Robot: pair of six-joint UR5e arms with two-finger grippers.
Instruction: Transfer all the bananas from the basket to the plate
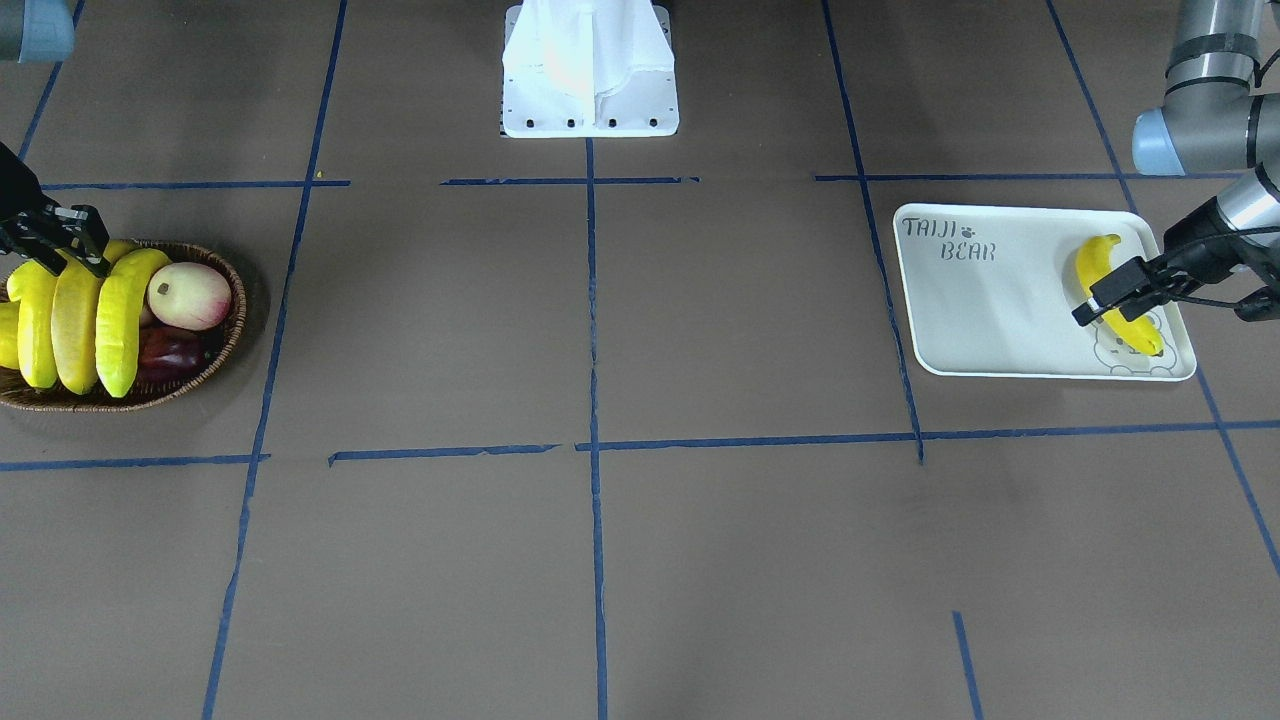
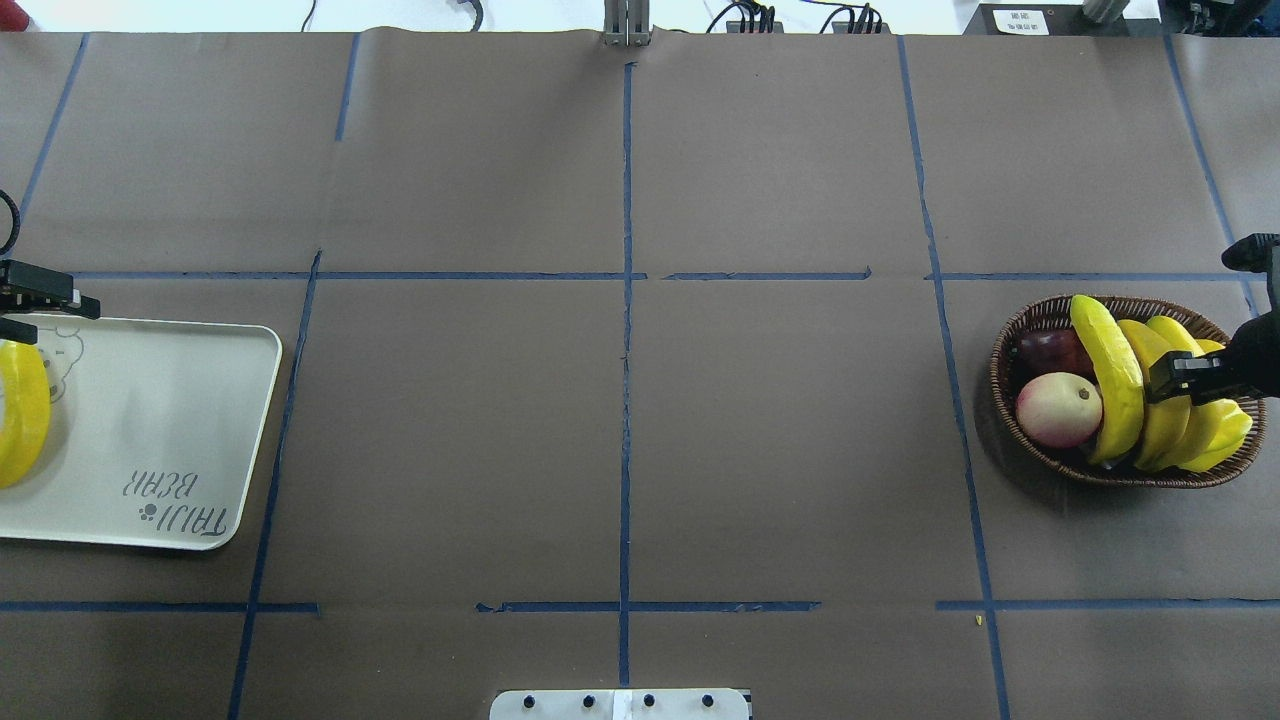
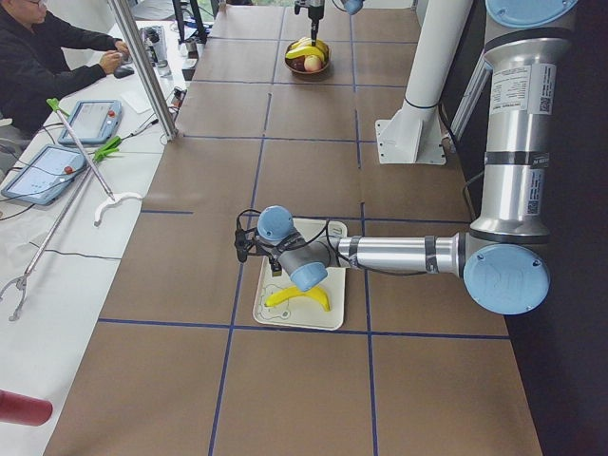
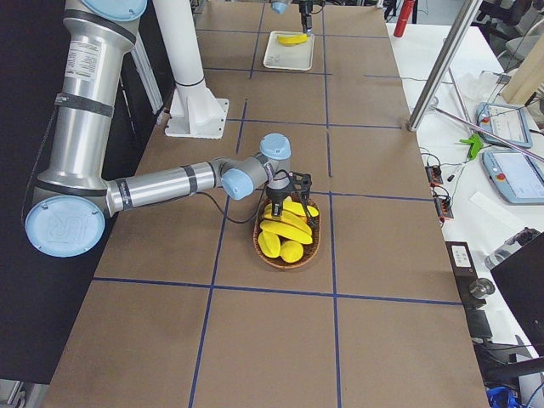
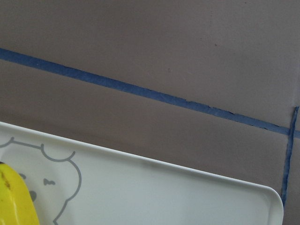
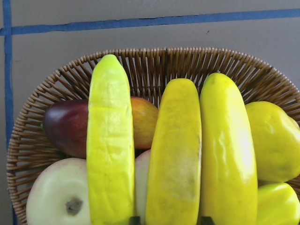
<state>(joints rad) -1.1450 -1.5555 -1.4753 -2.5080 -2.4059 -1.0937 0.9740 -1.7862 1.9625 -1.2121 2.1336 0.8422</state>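
Above the table, left jaws gape over the plate; right jaws straddle a banana in the basket, grip unclear.

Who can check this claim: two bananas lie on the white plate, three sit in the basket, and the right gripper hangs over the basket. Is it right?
No: only one banana lies on the plate, as the exterior front-facing view shows. Three bananas do sit in the basket, with the right gripper over it.

lighting bright, even, from overhead; soft shadow around basket; glossy sheen on bananas; fixed views sharp; wrist close-ups slightly soft.
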